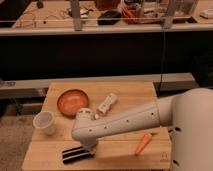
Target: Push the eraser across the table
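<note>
The eraser [76, 153], a flat black block with thin white stripes, lies near the front left edge of the light wooden slatted table [130, 92]. My white arm reaches in from the right, and its gripper [90, 147] comes down right at the eraser's right end, shut, touching or almost touching it. The fingertips are partly hidden behind the wrist.
An orange bowl [72, 101] sits at the table's back left. In front of it, at the left edge, stands a white cup [44, 122]. A white oblong block [106, 104] lies mid-table, and a carrot [143, 142] at the front right. A dark bench and cluttered shelf lie behind.
</note>
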{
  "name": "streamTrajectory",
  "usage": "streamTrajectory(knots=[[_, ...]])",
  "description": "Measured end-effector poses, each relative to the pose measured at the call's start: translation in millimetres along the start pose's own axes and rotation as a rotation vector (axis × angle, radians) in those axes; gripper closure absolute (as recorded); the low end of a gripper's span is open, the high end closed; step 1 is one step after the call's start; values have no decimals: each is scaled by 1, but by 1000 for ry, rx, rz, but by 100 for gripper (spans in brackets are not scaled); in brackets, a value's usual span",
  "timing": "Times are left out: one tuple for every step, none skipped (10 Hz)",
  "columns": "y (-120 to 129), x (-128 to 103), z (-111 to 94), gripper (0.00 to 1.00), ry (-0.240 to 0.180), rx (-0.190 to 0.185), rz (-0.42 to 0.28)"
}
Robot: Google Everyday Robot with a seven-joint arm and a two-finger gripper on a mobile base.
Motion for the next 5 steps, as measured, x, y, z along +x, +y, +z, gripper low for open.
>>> streamTrajectory(knots=[[0, -1, -2, 99, -2, 0, 2], [0, -1, -3, 99, -2, 0, 2], [0, -1, -3, 99, -1, 0, 1], [-1, -2, 0, 99, 1, -2, -5], [-1, -2, 1, 99, 2, -2, -7]])
